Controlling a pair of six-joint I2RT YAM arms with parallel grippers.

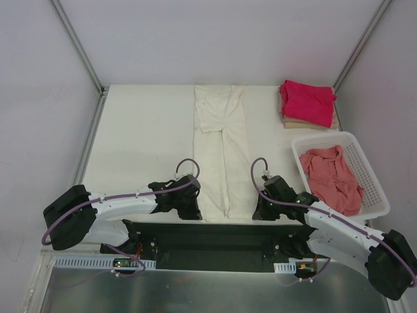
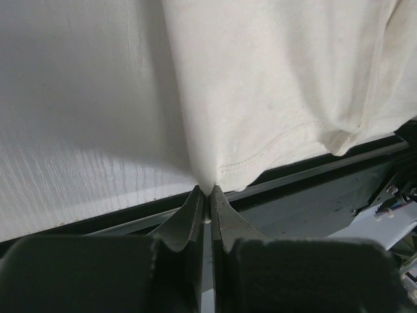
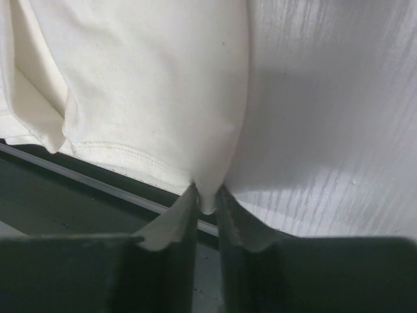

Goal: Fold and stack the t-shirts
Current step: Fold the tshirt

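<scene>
A cream t-shirt [image 1: 221,153] lies folded into a long narrow strip down the middle of the table, its hem at the near edge. My left gripper [image 1: 197,210] is shut on the hem's near left corner, where the cream t-shirt [image 2: 273,98] bunches between the fingertips [image 2: 195,199]. On the other side my right gripper [image 1: 256,210] is shut on the near right corner of the cream t-shirt [image 3: 150,85], a fold of cloth pinched between its fingertips [image 3: 189,195]. A magenta-red t-shirt [image 1: 307,101] lies folded on a tan t-shirt [image 1: 290,120] at the far right. A salmon-pink t-shirt [image 1: 332,176] lies crumpled in the basket.
The white slotted basket [image 1: 371,176] stands at the right, close to my right arm. A black rail [image 1: 208,235] runs along the table's near edge below both grippers. Metal frame posts [image 1: 78,45] rise at the far corners.
</scene>
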